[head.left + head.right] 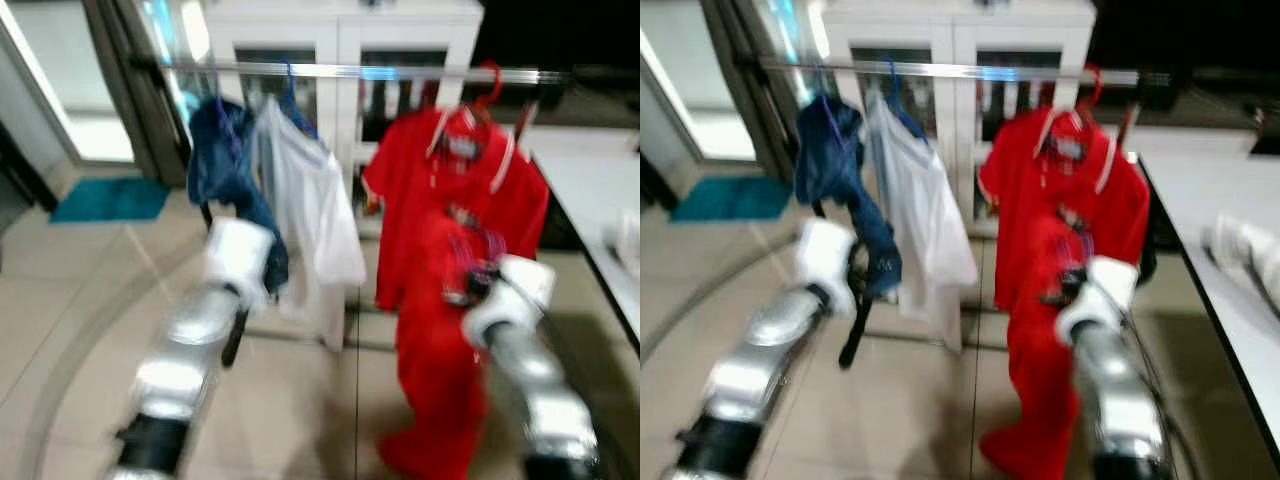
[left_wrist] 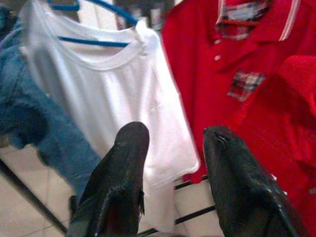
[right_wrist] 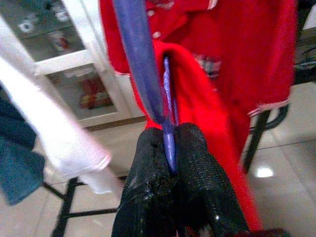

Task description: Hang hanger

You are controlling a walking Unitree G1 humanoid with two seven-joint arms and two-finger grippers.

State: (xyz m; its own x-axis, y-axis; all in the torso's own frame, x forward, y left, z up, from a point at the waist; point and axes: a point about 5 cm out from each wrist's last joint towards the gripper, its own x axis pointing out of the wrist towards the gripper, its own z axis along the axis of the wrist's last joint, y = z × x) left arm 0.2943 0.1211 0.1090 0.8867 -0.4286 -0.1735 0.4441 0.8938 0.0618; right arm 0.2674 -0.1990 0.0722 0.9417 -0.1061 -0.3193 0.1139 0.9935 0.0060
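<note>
Right pincer (image 3: 170,148) clamps purple hanger (image 3: 140,59) carrying red garment (image 1: 435,330); clothes rail (image 1: 400,72) lies above-ahead; left pincer (image 2: 170,163) agape, empty.

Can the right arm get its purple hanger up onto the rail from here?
Probably yes. The right end effector is shut on the purple hanger, below the rail. Bare rail between the white shirt and red polo leaves room.
</note>
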